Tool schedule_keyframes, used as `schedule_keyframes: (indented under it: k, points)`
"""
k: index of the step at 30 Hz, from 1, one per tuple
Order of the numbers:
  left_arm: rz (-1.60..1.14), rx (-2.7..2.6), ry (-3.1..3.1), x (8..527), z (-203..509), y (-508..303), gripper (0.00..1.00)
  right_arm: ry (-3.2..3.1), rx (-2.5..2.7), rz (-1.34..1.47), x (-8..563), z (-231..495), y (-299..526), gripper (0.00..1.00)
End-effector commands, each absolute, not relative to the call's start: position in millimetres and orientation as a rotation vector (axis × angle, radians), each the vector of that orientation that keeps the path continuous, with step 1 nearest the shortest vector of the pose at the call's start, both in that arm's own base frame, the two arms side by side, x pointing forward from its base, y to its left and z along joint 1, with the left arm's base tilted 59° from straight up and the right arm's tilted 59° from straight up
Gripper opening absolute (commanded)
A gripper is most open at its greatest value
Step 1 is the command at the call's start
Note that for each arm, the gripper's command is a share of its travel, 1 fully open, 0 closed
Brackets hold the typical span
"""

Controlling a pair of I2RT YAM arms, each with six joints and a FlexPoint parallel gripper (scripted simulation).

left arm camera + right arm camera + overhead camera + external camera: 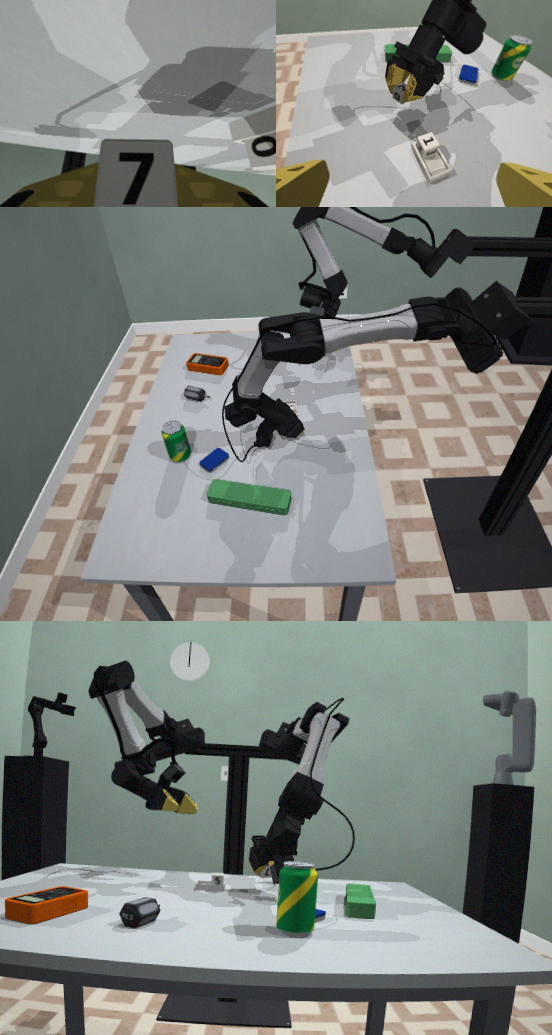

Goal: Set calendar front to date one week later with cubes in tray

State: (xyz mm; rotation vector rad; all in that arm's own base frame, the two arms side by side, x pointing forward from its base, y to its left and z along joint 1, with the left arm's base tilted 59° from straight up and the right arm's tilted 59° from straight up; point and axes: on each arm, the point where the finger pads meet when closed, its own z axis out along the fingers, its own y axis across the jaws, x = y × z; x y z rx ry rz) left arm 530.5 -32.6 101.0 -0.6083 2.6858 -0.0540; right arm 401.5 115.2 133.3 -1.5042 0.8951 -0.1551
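My left gripper (264, 866) (397, 97) is shut on a white cube (136, 177) (398, 94) and holds it a little above the table; a 7 faces the left wrist camera and a 0 shows in the right wrist view. The other cube (217, 880) (261, 148) (428, 144) sits at one end of the white tray (435, 179), with a 1 on top; the exterior view shows a 5 on it. The tray's other end is empty. The month's name cannot be read. My right gripper (181, 806) (412, 169) is open and empty, high above the table.
A green case (249, 497) (360, 901), a blue box (214, 459) (469, 74) and a green can (176, 442) (297, 898) stand beyond the left gripper. A dark grey object (195, 393) (140, 912) and an orange multimeter (207, 365) (46, 905) lie farther along the table.
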Motion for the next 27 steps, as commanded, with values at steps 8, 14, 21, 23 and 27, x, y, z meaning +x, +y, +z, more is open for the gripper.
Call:
schedule_keyframes:
  k: [8, 14, 21, 23, 27]
  points:
    - [-0.053, -0.609, 2.669, 539.8, 111.7, -29.3, 0.20, 0.890, -1.502, -0.160, 401.2, 134.8, 115.9, 1.00]
    - [-0.036, -0.402, 2.581, 551.4, 134.2, -33.9, 0.20, 0.890, -1.502, -0.160, 401.2, 134.8, 115.9, 1.00]
    - [-0.016, -0.143, 2.511, 558.4, 139.8, -38.6, 0.20, 0.890, -1.502, -0.160, 401.2, 134.8, 115.9, 1.00]
    - [0.013, 0.000, 2.461, 560.7, 142.7, -37.3, 0.20, 0.890, -1.502, -0.160, 401.2, 134.8, 115.9, 1.00]
    - [0.059, 0.219, 2.391, 556.1, 141.6, -35.5, 0.20, 0.890, -1.502, -0.160, 401.2, 134.8, 115.9, 1.00]
